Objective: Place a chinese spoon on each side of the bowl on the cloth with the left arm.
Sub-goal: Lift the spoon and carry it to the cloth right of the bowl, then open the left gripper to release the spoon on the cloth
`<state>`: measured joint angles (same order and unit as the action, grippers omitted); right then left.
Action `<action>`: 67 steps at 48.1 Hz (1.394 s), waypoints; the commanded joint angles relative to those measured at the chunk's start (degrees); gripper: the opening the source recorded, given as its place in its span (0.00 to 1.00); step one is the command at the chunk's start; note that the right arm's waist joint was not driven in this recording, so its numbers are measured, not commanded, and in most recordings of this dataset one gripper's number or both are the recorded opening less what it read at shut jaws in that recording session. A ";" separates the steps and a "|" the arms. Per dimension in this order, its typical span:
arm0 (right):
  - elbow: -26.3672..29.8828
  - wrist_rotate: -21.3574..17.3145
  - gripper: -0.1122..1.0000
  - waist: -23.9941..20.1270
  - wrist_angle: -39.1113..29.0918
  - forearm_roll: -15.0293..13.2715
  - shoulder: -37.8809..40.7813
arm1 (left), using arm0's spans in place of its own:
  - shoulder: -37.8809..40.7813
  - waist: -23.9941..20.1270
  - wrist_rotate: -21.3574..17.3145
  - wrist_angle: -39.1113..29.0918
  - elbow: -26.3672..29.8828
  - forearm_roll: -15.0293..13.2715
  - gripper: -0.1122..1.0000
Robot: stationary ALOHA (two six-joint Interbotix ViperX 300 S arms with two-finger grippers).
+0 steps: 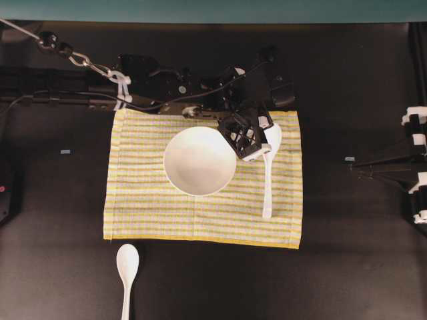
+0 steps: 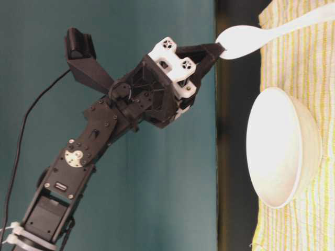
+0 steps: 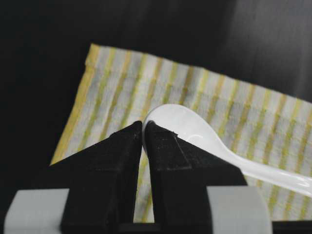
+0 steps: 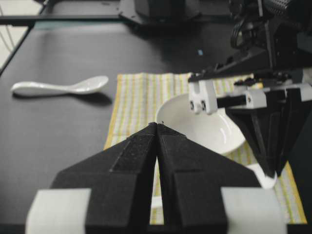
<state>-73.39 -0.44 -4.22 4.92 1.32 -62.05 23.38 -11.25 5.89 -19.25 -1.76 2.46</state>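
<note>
Overhead, left pincer point(image 1: 257, 143) pinches spoon point(image 1: 269, 175) bowl-end, handle trailing toward cloth's point(image 1: 147, 200) near edge.

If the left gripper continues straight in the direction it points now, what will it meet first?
The left gripper points down, shut on the spoon. Going on, the spoon's handle end would probably meet the cloth first, beside the bowl; the remaining gap is hard to judge.

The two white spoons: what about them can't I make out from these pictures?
- Held spoon: overhead, the left pincer covers part of its scoop; in the left wrist view its handle runs off the right edge.
- Second spoon, off the cloth: overhead, the bottom edge cuts its handle.
</note>
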 commanded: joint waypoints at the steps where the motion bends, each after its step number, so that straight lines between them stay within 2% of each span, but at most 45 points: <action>1: 0.35 -0.35 0.09 0.00 0.88 0.18 0.62 | 0.62 -0.26 -0.09 2.20 -0.26 0.18 0.14; 19: -0.35 -0.35 0.09 0.09 0.97 0.18 0.62 | 4.22 -0.53 0.00 11.16 -4.92 0.18 0.14; 36: -0.53 -0.35 0.09 0.09 0.97 0.18 0.62 | 4.13 -0.79 -0.18 14.06 -5.45 0.18 0.16; 42: -0.62 -0.35 0.09 0.09 0.97 0.18 0.62 | 4.22 -0.79 -0.18 15.12 -5.45 0.18 0.34; 50: -0.70 -0.35 0.09 0.09 2.02 0.18 0.62 | 4.04 -0.18 -0.09 17.75 -5.63 0.18 0.73; 54: -0.70 -0.35 0.09 0.09 2.11 0.18 0.53 | 2.20 0.26 0.00 17.67 -6.15 0.18 0.87; 57: -0.79 -0.44 0.09 0.09 1.67 0.18 0.53 | -0.70 1.14 0.44 17.49 -7.03 0.18 0.89; 61: -0.79 -0.44 0.09 0.09 1.14 0.18 0.44 | -6.15 3.16 0.62 15.82 -9.49 0.18 0.88; 67: -0.79 -0.44 0.09 0.09 0.79 0.18 0.26 | -17.31 7.47 1.58 10.28 -16.17 0.18 0.86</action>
<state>-74.44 -0.35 -4.13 5.63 1.41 -61.96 14.94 -7.12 7.03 -6.06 -14.33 2.46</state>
